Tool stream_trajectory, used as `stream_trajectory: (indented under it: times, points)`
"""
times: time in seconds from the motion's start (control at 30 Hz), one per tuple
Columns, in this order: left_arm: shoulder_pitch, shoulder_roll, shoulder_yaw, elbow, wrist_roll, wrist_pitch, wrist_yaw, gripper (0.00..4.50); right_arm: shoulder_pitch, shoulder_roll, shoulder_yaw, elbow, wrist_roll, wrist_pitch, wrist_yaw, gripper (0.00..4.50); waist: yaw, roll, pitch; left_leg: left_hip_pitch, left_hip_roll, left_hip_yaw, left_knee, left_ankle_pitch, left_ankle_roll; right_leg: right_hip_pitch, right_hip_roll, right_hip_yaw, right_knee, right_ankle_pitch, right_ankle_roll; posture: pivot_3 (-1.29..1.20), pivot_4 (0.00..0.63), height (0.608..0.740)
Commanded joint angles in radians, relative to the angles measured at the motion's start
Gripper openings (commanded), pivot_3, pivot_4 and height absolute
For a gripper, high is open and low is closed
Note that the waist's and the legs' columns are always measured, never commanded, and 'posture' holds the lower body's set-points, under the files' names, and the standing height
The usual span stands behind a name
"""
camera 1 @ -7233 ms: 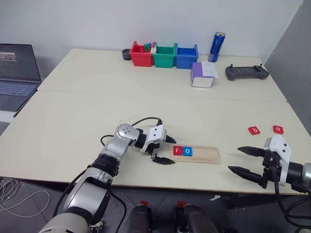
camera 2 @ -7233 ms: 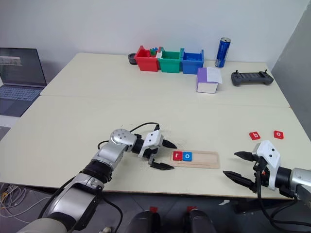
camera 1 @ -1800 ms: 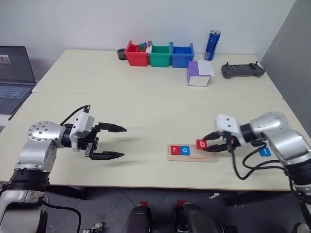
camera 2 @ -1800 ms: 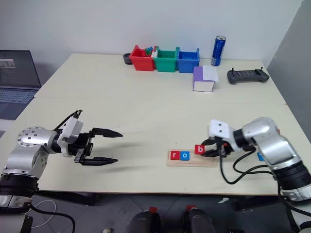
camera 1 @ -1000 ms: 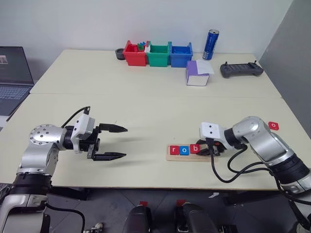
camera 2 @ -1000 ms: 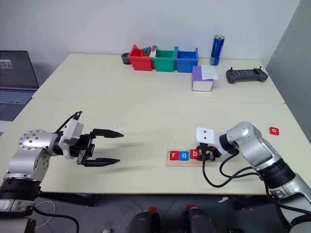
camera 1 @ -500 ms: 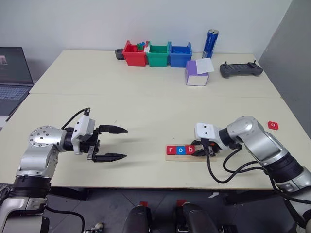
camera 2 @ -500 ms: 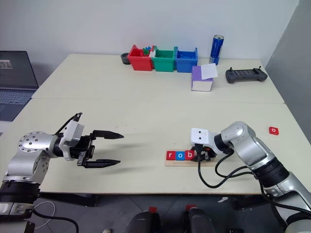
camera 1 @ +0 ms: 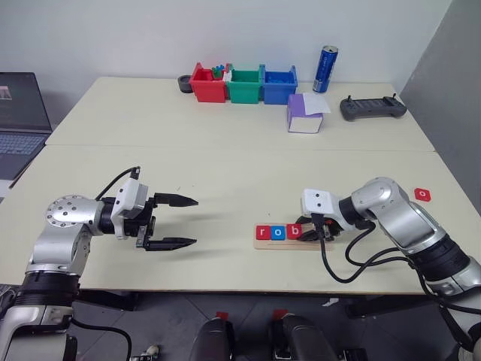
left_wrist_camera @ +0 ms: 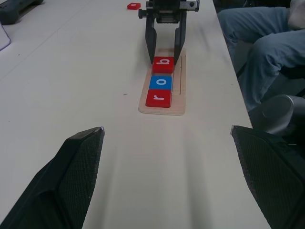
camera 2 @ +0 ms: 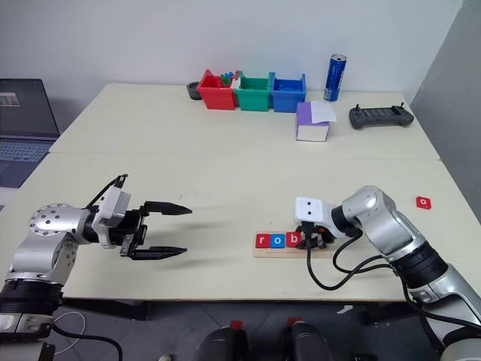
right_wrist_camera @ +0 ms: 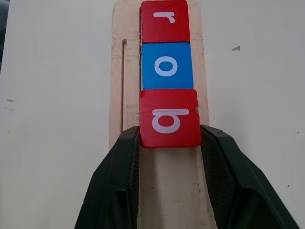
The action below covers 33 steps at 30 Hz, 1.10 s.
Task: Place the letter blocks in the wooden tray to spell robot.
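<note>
Tiles r, o, b (right_wrist_camera: 169,118) in wooden tray (right_wrist_camera: 119,71)

The counter (camera 1: 225,173) is cream. On the pale wooden tray (right_wrist_camera: 121,71) sit a red r block (right_wrist_camera: 165,21), a blue o block (right_wrist_camera: 167,66) and a red b block (right_wrist_camera: 169,118), all lettered white. Near the counter's right edge lies another red block (camera 1: 423,194). At the far edge stand red (camera 1: 207,84), green (camera 1: 245,85) and blue bins (camera 1: 279,85).

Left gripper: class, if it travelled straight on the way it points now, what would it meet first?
Probably the wooden tray, at the end holding the red r block. The left gripper is open and aimed along bare table; depth is hard to judge.
</note>
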Motion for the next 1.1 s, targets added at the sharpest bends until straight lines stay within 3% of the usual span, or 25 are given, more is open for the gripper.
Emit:
stream_trajectory:
  times: [0.03, 0.8, 1.03, 1.1]
  points:
    - [-0.014, 0.007, 0.032, -0.016, 0.001, -0.009, 0.001, 4.5, -0.012, -0.001, -0.004, -0.001, -0.004, -0.014, 0.002, 1.47, 0.0, 0.0, 0.0, 0.0, 0.0, 0.0, 0.0, 0.0, 0.0, 0.0, 0.0, 0.0, 0.0, 0.0, 0.0, 0.0, 0.15, 0.74]
    - [-0.001, 0.003, 0.039, -0.035, -0.006, -0.004, 0.015, 4.5, -0.022, 0.022, -0.003, 0.003, -0.002, -0.004, 0.012, 1.47, 0.0, 0.0, 0.0, 0.0, 0.0, 0.0, 0.0, 0.0, 0.0, 0.0, 0.0, 0.0, 0.0, 0.0, 0.0, 0.0, 0.15, 0.74]
    - [-0.01, 0.004, 0.033, -0.027, -0.006, -0.001, 0.008, 4.5, -0.023, 0.008, -0.03, -0.031, 0.019, 0.019, 0.02, 3.84, 0.0, 0.0, 0.0, 0.0, 0.0, 0.0, 0.0, 0.0, 0.0, 0.0, 0.0, 0.0, 0.0, 0.0, 0.0, 0.0, 0.15, 0.74]
    - [-0.02, 0.003, 0.029, -0.017, -0.004, -0.002, 0.002, 4.5, -0.024, -0.026, -0.075, -0.075, 0.048, 0.049, 0.032, 3.84, 0.001, 0.0, 0.0, 0.0, 0.0, 0.0, 0.0, 0.0, 0.0, 0.0, 0.0, 0.0, 0.0, 0.0, 0.0, 0.0, 0.15, 0.74]
